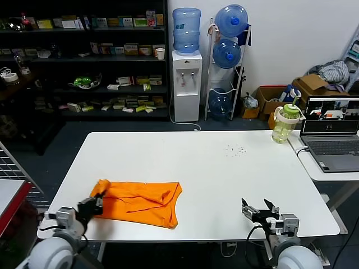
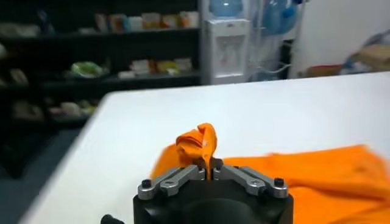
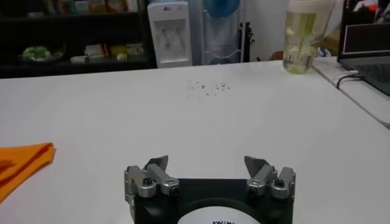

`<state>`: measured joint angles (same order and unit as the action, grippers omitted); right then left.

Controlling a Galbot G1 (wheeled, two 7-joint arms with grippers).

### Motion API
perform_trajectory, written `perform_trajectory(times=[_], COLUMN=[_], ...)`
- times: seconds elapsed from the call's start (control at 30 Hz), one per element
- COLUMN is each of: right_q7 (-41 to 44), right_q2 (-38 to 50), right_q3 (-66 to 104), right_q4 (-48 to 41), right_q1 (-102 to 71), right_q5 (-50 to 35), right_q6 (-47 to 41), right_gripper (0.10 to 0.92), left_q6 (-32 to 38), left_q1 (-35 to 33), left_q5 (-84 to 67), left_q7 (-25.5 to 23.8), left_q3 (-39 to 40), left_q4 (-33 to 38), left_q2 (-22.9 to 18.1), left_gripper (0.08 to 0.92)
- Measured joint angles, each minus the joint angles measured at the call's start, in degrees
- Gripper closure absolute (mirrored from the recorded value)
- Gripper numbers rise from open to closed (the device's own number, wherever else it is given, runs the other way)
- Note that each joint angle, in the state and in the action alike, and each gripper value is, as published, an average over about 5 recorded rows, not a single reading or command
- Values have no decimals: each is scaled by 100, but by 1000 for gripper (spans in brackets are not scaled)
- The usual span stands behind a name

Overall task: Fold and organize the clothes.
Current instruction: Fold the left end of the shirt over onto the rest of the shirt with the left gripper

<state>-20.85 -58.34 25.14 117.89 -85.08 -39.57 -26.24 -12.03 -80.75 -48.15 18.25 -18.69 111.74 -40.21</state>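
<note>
T-shirt (image 1: pixel 143 203) corner hidden inside left hand (image 1: pixel 96 203).

One orange T-shirt (image 1: pixel 143 203) lies just beside the left gripper (image 1: pixel 96 202). Two grippers in all, the right gripper (image 1: pixel 259 208) counted. Beyond it stand one green bottle (image 1: pixel 285 123) and one laptop (image 1: pixel 331 138). Four water jugs (image 1: pixel 187 29) stand farther off.
</note>
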Motion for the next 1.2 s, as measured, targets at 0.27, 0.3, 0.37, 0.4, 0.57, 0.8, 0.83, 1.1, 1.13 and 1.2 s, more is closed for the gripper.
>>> perform_trajectory(times=[0.27,0.3,0.37,0.4,0.57,0.8,0.83,1.1,1.13,1.2], right_q7=[-13,-13,-13,-13,-13,-16,-17,-25,-25,-25], right_q2=[-203,-228,-265,-276,-290,-273,-267,-234,-234,-234], right_q3=[136,142,153,158,172,138,132,75,65,45], right_q4=[70,72,73,72,44,-31,-44,-149,-160,-175], right_q1=[-266,-284,-309,-317,-333,-274,-260,-148,-131,-100], right_q5=[126,137,150,153,146,104,96,43,38,28], right_q6=[-3,-3,-3,-4,-4,-14,-16,-18,-18,-18], right_gripper=[203,203,203,203,203,203,203,203,203,203], left_q6=[-238,-250,-262,-264,-279,-370,-391,-643,-668,-704], left_q1=[662,743,893,960,1179,1293,1300,1240,1222,1197], left_q5=[-81,-72,-37,-16,73,101,92,-267,-330,-445], left_q7=[-3,-10,-28,-39,-82,-66,-58,147,175,214], left_q3=[824,901,1042,1106,1355,1542,1549,1486,1463,1401], left_q4=[48,21,-43,-79,-238,-269,-261,67,127,229], left_q2=[-911,-1007,-1178,-1254,-1536,-1762,-1772,-1645,-1587,-1449], left_gripper=[877,877,877,877,877,786,752,518,492,431])
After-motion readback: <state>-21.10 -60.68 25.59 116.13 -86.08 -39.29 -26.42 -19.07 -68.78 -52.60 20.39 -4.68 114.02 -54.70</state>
